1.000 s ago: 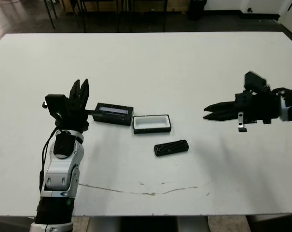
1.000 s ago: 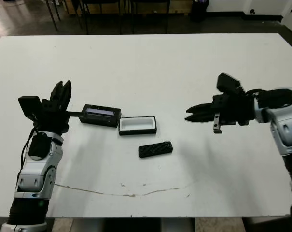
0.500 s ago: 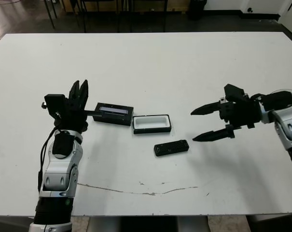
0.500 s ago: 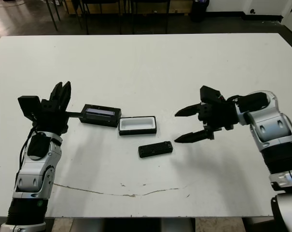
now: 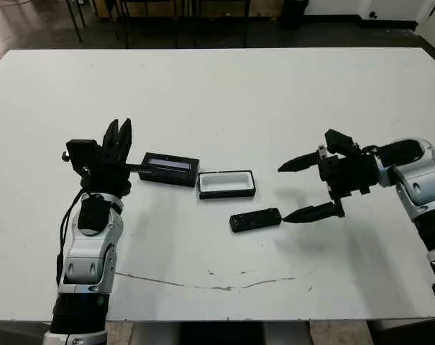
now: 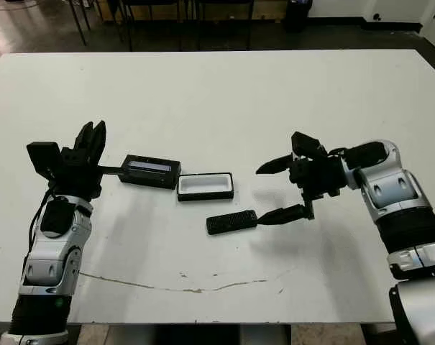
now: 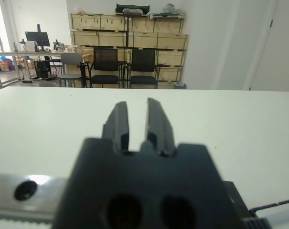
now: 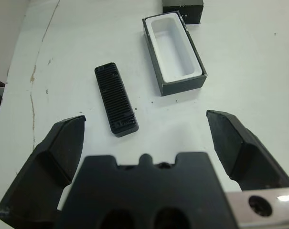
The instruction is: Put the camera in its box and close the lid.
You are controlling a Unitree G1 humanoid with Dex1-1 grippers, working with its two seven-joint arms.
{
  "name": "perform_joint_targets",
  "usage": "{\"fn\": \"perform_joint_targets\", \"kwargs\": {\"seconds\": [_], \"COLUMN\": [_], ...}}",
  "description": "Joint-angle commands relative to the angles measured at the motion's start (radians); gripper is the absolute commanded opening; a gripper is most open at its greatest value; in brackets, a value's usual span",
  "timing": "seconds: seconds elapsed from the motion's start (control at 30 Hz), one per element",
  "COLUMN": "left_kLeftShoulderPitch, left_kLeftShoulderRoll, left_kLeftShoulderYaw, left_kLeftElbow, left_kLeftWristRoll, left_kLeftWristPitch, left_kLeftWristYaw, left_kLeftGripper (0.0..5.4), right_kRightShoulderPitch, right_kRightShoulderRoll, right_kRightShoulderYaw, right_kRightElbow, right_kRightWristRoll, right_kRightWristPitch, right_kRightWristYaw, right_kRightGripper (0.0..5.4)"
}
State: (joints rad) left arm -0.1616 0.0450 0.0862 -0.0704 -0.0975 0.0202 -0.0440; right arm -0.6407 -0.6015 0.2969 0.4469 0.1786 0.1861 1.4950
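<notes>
- Your camera (image 5: 255,219) lies at nine o'clock, just beside your right gripper (image 5: 295,191), fingers spread wide.
- Your left gripper (image 5: 118,134) points twelve o'clock, fingers nearly together, empty.

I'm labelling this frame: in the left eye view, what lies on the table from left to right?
Left gripper → lid → box → camera → right gripper, its jaws open.
</notes>
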Motion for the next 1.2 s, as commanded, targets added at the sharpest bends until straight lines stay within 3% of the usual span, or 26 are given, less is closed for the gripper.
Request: {"fn": "perform_joint_targets", "kwargs": {"seconds": [0.03,0.37,0.57,0.93,1.0,1.2], "left_kLeftShoulderPitch": [0.008,0.008,0.006,0.007,0.008,0.011], "left_kLeftShoulderRoll": [0.010,0.010,0.013,0.012,0.012,0.008], "left_kLeftShoulderYaw": [0.004,0.004,0.005,0.004,0.002,0.000], "left_kLeftElbow": [0.010,0.014,0.013,0.004,0.004,-0.002], "left_kLeftWristRoll": [0.005,0.008,0.006,0.009,0.012,0.014], "left_kLeftWristPitch": [0.011,0.013,0.021,0.029,0.026,0.031], "left_kLeftWristYaw": [0.000,0.003,0.001,0.004,0.004,0.009], "left_kLeftGripper": [0.00,0.00,0.00,0.00,0.00,0.00], "right_kRightShoulderPitch": [0.015,0.062,0.088,0.124,0.131,0.142], "right_kRightShoulderRoll": [0.010,0.021,0.025,0.040,0.046,0.072], "right_kRightShoulderYaw": [0.012,0.008,0.007,0.005,0.005,-0.001], "right_kRightElbow": [0.017,-0.005,-0.011,0.029,0.034,0.068], "right_kRightWristRoll": [-0.016,0.000,0.008,-0.003,-0.004,0.002], "right_kRightWristPitch": [-0.016,-0.062,-0.035,-0.049,-0.062,-0.063], "right_kRightWristYaw": [0.013,0.049,0.045,0.020,0.015,-0.002], "right_kRightGripper": [5.39,5.39,5.39,5.38,5.19,3.91]}}
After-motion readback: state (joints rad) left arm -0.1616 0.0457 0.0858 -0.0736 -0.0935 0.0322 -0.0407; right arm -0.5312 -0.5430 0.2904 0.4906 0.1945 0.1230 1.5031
